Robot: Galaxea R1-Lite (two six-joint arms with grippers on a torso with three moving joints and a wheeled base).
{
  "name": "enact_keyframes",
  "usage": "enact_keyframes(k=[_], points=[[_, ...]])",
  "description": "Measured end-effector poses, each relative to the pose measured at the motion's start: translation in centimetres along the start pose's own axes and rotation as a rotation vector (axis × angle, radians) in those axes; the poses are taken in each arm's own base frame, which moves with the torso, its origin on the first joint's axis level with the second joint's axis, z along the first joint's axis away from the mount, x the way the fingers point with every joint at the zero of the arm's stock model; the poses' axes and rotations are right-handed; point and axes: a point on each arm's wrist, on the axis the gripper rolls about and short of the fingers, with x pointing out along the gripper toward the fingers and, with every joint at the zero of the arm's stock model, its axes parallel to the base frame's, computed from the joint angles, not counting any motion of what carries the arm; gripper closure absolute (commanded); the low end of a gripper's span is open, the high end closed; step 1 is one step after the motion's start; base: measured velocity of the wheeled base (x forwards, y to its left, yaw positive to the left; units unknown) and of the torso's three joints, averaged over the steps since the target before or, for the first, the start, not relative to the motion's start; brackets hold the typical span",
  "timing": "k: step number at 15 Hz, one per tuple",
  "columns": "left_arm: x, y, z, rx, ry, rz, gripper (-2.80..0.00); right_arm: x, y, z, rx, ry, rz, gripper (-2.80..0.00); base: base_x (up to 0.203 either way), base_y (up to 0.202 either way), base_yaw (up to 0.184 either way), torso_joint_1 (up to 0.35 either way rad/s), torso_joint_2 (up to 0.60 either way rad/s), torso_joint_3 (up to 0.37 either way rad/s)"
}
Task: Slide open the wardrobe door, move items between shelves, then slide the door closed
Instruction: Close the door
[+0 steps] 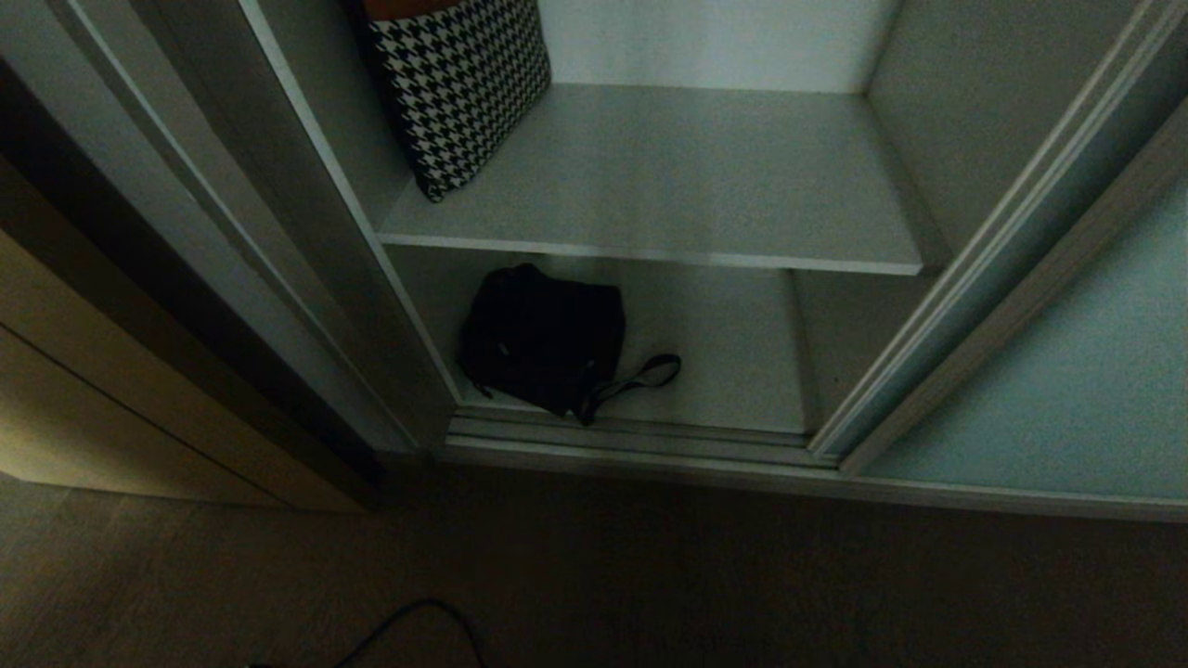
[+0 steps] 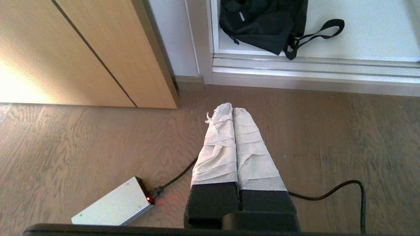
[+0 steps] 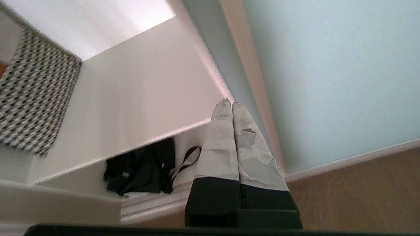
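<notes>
standing here facing the open wardrobe, i take the black bag (image 1: 543,339) as my marker and read across from its left.

well to the left of the bag runs the beige cabinet front (image 1: 121,408), with a silver power brick (image 2: 113,206) and its cable (image 2: 341,190) on the wooden floor (image 2: 328,131) in front. the left gripper (image 2: 232,109) hangs over that floor, short of the bag and the door track (image 2: 295,70), its wrapped fingers pressed together on nothing. it looks parked.

the bag itself slumps on the lower shelf (image 1: 733,353) at the left end, just behind the track, one strap loop (image 1: 650,371) trailing to its right. above it and slightly left, a houndstooth cushion (image 1: 459,88) leans upright on the upper shelf (image 1: 668,186); the board to the cushion's right is bare.

to the right of the bag and higher, the right gripper (image 3: 229,105) sits near the upper shelf's front corner, fingers closed and empty. beyond it stands the sliding wardrobe door (image 1: 1067,371), pushed aside.

my guess is that the door step is done and the bag is next. to do it well, that right claw should spread before dropping in, come down under the upper board's edge without clipping it, and pinch a bunched fold of the body rather than the strap, since the floppy fabric will sag and the loop could snag on the track.
</notes>
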Motion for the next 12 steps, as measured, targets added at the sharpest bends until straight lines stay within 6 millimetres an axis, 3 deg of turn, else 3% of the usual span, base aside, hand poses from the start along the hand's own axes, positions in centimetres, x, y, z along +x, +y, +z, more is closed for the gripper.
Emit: enact_keyframes(k=[5, 12], points=[[0.0, 0.0, 0.0, 0.000, 0.000, 0.000, 0.00, 3.7, -0.7, -0.3, -0.002, 0.005, -0.019, 0.00, 0.000, 0.000, 0.000, 0.000, 0.00, 0.000], [0.0, 0.0, 0.0, 0.000, 0.000, -0.001, 0.00, 6.3, -2.4, -0.9, -0.007, 0.023, -0.035, 0.00, 0.000, 0.000, 0.000, 0.000, 0.00, 0.000]])
